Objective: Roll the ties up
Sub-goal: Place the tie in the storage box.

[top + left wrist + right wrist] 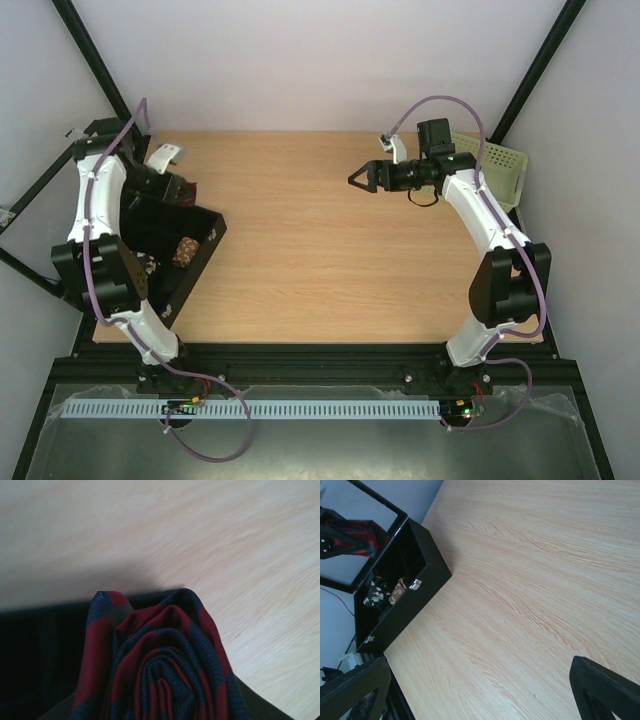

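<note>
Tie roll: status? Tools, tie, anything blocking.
Left tool shut on rolled dark red fabric tie with navy stripes, at the open black box. Right tool open, empty, over the wooden table. Nothing seen in the way.

Light: I see even, bright overhead light on the worktop (320, 220), soft shadows | left wrist: far worktop blurred, pale; striped tie (165, 665) crisper | right wrist: black box (415, 590) interior murky

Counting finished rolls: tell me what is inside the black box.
Two rolled pieces show in the black box: a brown patterned roll and a dark white-speckled roll. The far compartments lie in shadow, unseen.
</note>
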Robot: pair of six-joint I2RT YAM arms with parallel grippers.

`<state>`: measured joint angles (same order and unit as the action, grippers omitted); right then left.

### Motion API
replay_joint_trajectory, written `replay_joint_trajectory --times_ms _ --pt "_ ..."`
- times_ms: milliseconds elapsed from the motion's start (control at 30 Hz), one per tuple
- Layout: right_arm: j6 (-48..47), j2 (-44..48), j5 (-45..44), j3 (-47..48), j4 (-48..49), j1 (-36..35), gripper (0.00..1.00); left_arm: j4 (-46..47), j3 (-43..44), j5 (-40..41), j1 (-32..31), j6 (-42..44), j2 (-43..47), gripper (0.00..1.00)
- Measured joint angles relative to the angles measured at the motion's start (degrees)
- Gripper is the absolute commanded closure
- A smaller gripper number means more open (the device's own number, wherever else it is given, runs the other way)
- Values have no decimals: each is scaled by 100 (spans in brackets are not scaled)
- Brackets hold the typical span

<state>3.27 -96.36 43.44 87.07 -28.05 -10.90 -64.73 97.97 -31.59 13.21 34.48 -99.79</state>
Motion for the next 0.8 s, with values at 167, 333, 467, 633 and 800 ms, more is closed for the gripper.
replay_joint_trajectory --times_ms 167,333,467,633,800 --pt "-59 0 -118 -15 -66 17 1 -481 -22 1080 645 466 -411 90" --pt "-55 0 -192 -28 -61 17 1 -494 -374 1794 955 675 -474 98" --pt "-48 -2 -223 -28 -59 17 1 -380 -588 2098 883 647 -603 98" --pt "-46 -2 -289 -35 -59 17 1 -81 -1060 2350 741 619 -658 98" --pt "-48 -2 -350 -96 -52 17 2 267 -1519 2601 610 610 -658 97"
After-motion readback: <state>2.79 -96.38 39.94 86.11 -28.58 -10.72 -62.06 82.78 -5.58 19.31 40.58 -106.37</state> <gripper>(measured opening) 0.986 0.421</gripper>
